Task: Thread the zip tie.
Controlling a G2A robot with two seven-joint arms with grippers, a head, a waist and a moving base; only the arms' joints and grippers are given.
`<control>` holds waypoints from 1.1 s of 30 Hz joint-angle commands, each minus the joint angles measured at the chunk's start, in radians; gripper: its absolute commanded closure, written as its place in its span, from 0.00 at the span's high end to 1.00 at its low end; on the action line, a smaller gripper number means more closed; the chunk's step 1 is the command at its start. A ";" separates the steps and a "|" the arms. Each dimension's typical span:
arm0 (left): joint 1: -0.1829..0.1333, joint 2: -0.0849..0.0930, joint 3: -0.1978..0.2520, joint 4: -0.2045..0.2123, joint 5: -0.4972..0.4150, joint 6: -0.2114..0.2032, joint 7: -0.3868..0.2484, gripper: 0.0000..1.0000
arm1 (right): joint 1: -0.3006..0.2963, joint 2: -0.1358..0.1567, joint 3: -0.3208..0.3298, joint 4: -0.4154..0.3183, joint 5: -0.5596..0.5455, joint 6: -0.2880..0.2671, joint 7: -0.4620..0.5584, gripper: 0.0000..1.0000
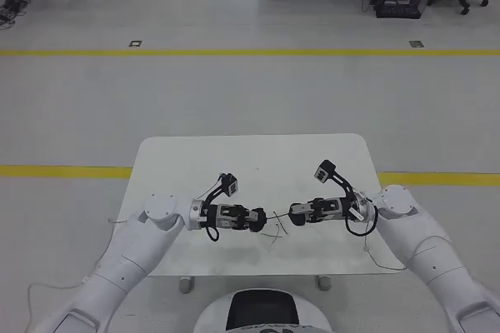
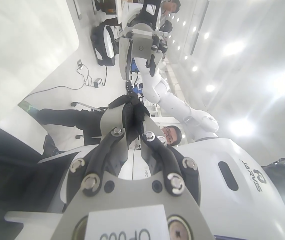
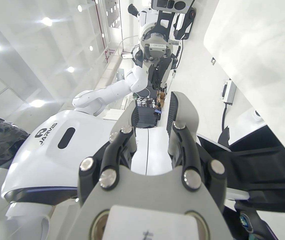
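the left gripper point(image 1: 258, 220) is pinched on one end of the tie point(image 1: 275, 216), over the table point(image 1: 333, 158). the right gripper point(image 1: 293, 214) is partly open, at the other end. no loop yet, i think; threading is left.

We see a white counter point(image 1: 250, 154) with rounded corners on a pale floor point(image 1: 67, 108) crossed by two yellow lines, a far line point(image 1: 233, 52) well beyond the counter and a near line point(image 1: 58, 171) running beneath it. Just beyond the far line, two small dark square plates sit in the floor, a left plate point(image 1: 135, 42) and a right plate point(image 1: 416, 43). In the left wrist view we make out a small grey box point(image 2: 97, 83) on the floor with cables, and bright ceiling lights point(image 2: 232, 48).
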 commanded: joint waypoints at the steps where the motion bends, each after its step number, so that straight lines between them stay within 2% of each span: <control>1: -0.003 0.001 0.003 0.002 -0.002 0.000 0.000 0.00 | 0.004 0.000 -0.004 0.004 0.002 0.000 0.000 0.22; 13: -0.016 0.006 0.020 0.010 -0.016 -0.002 -0.005 0.00 | 0.027 -0.002 -0.035 0.020 0.009 0.000 0.000 0.11; 33: -0.026 0.015 0.043 0.020 -0.029 -0.010 0.003 0.00 | 0.030 0.001 -0.047 0.023 0.010 0.000 0.000 0.06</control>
